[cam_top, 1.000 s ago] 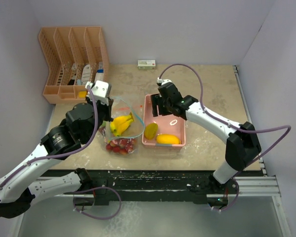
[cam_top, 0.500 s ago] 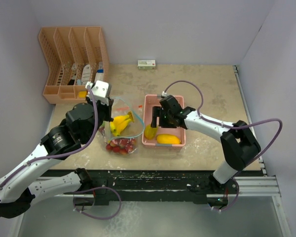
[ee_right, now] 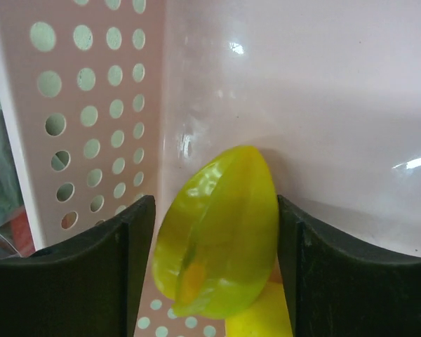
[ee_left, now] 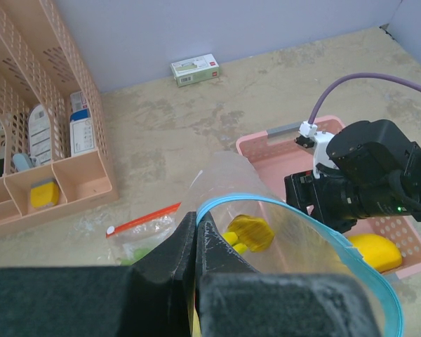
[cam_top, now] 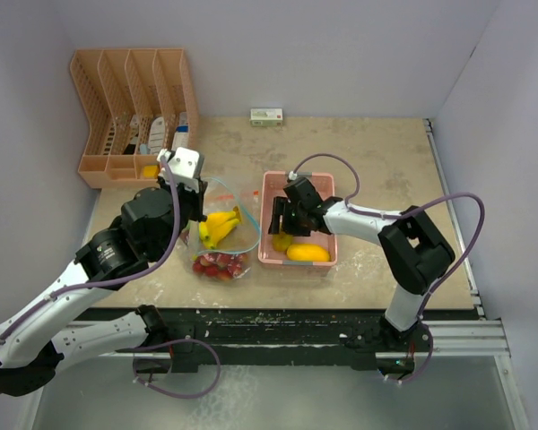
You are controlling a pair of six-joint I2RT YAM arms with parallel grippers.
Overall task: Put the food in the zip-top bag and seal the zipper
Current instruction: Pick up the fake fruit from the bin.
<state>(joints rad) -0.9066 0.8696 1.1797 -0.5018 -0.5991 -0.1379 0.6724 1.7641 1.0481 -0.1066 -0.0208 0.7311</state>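
Note:
My left gripper (ee_left: pixel 197 219) is shut on the blue zipper rim of the clear zip-top bag (cam_top: pixel 236 208), holding its mouth open (ee_left: pixel 298 219). Yellow bananas (cam_top: pixel 219 225) lie inside the bag. My right gripper (ee_right: pixel 216 203) reaches into the pink basket (cam_top: pixel 303 180), its open fingers on either side of a yellow-green mango piece (ee_right: pixel 221 228) that rests in the near-left corner. The right finger sits against the piece and the left finger is a sliver away. A whole yellow mango (cam_top: pixel 307 253) lies beside it. Red strawberries (cam_top: pixel 219 264) lie in the bottom of the bag.
An orange file organizer (cam_top: pixel 130 103) stands at the back left. A small white box (cam_top: pixel 266 116) lies by the back wall. A second bag with a red zipper (ee_left: pixel 142 219) holding green pieces lies left of the held bag. Walls close in on three sides.
My right gripper has swung from the basket's far end down into its near-left corner and now straddles the mango piece. The left gripper and the bag have not moved.

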